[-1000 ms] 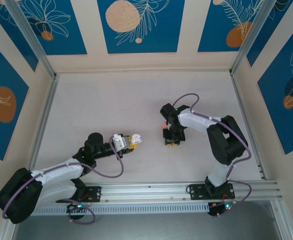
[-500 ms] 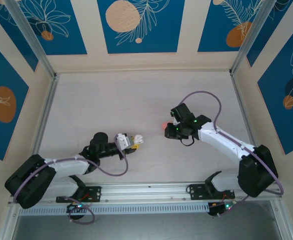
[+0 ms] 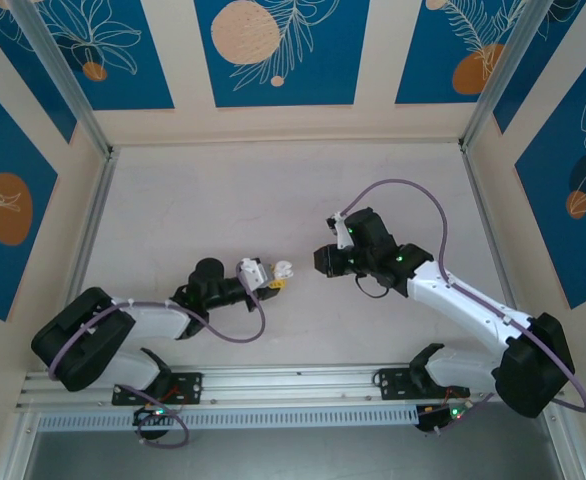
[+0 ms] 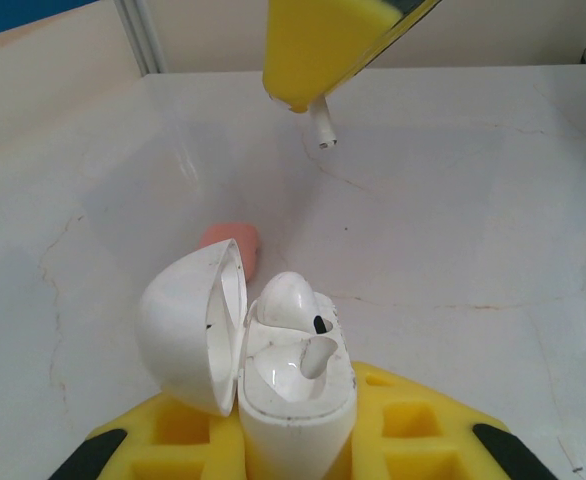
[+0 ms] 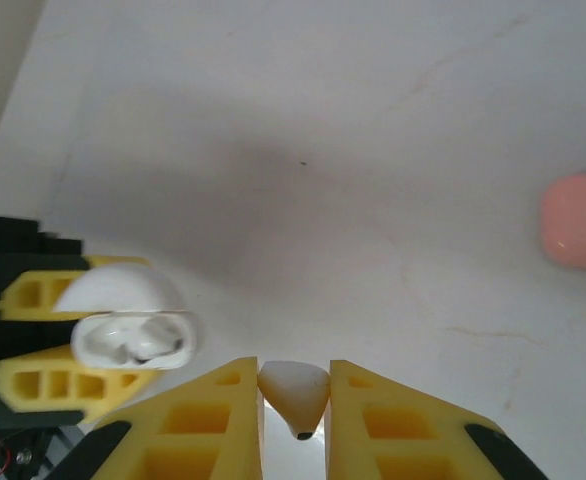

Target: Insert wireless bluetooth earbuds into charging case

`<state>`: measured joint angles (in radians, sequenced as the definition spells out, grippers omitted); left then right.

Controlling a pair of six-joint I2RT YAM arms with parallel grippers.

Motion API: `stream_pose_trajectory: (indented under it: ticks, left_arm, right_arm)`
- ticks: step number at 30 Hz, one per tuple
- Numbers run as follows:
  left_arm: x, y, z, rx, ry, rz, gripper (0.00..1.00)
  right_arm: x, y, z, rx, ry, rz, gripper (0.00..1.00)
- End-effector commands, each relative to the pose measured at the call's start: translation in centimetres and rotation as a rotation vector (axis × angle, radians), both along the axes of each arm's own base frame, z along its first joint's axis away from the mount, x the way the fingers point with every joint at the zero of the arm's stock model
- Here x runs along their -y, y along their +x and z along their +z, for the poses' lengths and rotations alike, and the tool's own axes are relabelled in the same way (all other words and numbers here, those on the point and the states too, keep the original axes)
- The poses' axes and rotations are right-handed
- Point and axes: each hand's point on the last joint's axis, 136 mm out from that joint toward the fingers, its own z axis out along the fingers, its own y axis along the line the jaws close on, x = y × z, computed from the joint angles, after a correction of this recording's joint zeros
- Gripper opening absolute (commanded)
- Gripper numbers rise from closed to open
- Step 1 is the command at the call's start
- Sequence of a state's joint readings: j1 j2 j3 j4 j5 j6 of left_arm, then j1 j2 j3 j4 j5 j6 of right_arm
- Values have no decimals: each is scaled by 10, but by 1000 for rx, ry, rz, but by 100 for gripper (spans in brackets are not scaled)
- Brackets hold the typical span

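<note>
My left gripper (image 4: 293, 425) is shut on a white charging case (image 4: 298, 420) that stands upright with its lid (image 4: 188, 330) swung open to the left. One white earbud (image 4: 288, 298) sits in the far slot; the near slot is bare. My right gripper (image 5: 295, 400) is shut on a second white earbud (image 5: 295, 392), tip pointing back at the camera. In the top view the right gripper (image 3: 321, 262) hovers just right of the case (image 3: 282, 269) and the left gripper (image 3: 269, 280). From the left wrist view the earbud's stem (image 4: 322, 125) pokes out below a yellow right finger (image 4: 323, 50).
A shut salmon-pink case (image 5: 578, 218) lies on the white table (image 3: 203, 200), just behind the white case (image 5: 133, 340) as the left wrist view shows it (image 4: 231, 240). Frame rails (image 3: 93, 230) border the table on both sides.
The right arm has swung left and turned its gripper toward the left gripper, carrying the white earbud. The left gripper has pushed slightly forward and right with the open case.
</note>
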<state>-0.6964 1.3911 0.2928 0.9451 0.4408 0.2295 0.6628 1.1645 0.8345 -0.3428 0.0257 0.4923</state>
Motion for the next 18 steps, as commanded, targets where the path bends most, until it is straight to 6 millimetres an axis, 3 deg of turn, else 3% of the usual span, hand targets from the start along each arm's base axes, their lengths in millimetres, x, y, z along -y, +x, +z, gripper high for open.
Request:
stream_pose_trajectory:
  ticks: [1,6,18]
  left_arm:
    - [11,-1,20,35,-62,-34,14]
    - [12,-2,21,35,-69,-37,14]
    - [12,-3,28,39,-93,-35,14]
  right_arm:
    - [-20,-8,21,114,39,111,19]
    - [-39,-14,34,183,64,189,19]
    - [-68,-17,33,217,82,281,18]
